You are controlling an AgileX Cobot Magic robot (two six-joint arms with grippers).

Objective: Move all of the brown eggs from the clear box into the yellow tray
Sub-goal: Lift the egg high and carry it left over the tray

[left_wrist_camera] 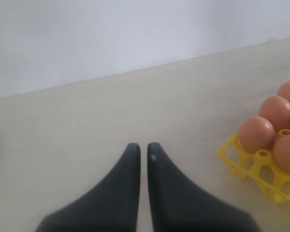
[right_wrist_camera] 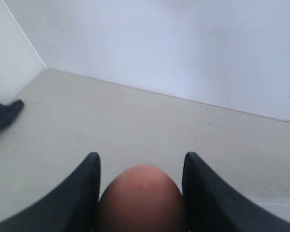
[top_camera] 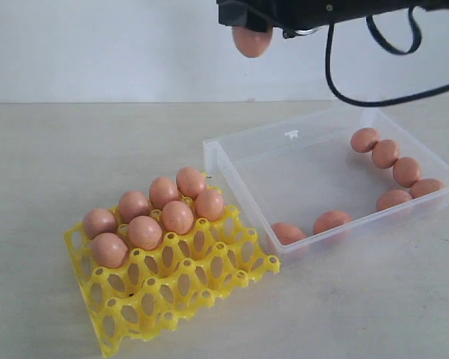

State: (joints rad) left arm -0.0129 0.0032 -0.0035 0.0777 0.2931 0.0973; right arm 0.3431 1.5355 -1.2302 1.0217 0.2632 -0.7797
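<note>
Pale table (top_camera: 75, 149), white wall behind.
Yellow tray (top_camera: 209, 280): eight brown eggs (top_camera: 177, 217) in its far rows, near cups vacant.
Clear box (top_camera: 284, 164): seven eggs.
Right claw (right_wrist_camera: 141, 160): half-spread, clasping one held egg (right_wrist_camera: 141, 200) high above tray and box.
Advice: centre over a vacant cup, lower straight, release gently.
Left claw (left_wrist_camera: 143, 147): pinched together, empty.
</note>
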